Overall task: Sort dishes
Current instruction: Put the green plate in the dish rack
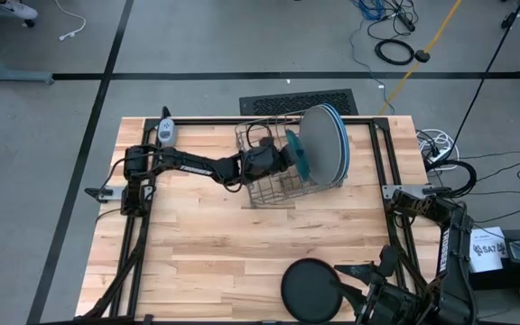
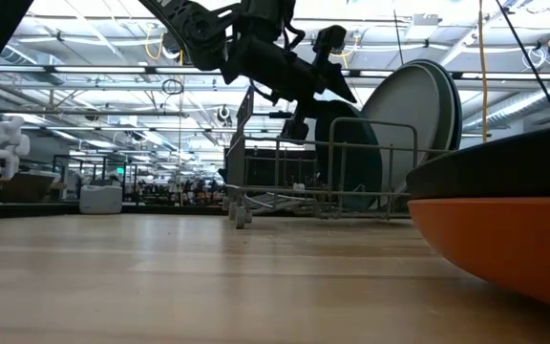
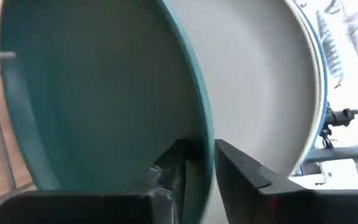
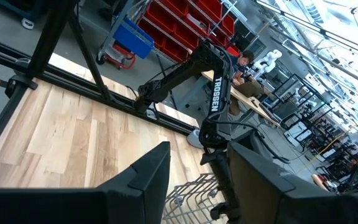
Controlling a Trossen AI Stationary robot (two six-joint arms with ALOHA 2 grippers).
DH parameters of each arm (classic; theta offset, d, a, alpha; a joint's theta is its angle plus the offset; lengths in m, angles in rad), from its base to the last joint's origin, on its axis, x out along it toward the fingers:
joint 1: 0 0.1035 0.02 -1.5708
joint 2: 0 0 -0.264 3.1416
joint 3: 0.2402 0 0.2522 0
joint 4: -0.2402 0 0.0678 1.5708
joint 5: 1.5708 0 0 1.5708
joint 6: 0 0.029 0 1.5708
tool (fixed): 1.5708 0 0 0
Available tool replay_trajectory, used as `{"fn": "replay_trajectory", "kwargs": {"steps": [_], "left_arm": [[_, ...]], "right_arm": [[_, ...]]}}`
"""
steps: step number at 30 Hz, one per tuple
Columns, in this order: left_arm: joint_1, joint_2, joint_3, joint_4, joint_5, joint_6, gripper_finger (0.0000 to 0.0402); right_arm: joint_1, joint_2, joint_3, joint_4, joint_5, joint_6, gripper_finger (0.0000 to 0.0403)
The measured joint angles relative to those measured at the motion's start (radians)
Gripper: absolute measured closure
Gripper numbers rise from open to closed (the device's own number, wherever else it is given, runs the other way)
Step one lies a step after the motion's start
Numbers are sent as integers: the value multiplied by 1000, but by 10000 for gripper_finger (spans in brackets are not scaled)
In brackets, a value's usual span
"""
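Straddling rim | left gripper [image 3: 199,171] fingers slightly apart | dark teal plate [image 3: 104,93] edge between them

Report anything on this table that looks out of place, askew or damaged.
Nothing looks damaged or spilled. The dark teal plate and large pale plates stand on edge in the wire rack, with the left gripper straddling the teal plate's rim. A black plate waits near the table's front edge.

Orange plate [image 2: 504,244] and black plate [image 2: 504,167] — seemingly stacked — cut off by frame edge.
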Motion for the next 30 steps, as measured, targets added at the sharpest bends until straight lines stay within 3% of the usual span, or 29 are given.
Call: {"fn": "replay_trajectory", "kwargs": {"steps": [7,15,23,30], "left_arm": [[10,0,0,68,36,55,269],[38,0,11,87,153,126,230],[39,0,78,125,269,314,223],[41,0,98,10,235,271,223]], "right_arm": [[0,0,0,0,0,1,250],[0,0,0,0,0,1,250],[0,0,0,0,0,1,250],[0,0,0,0,0,1,250]]}}
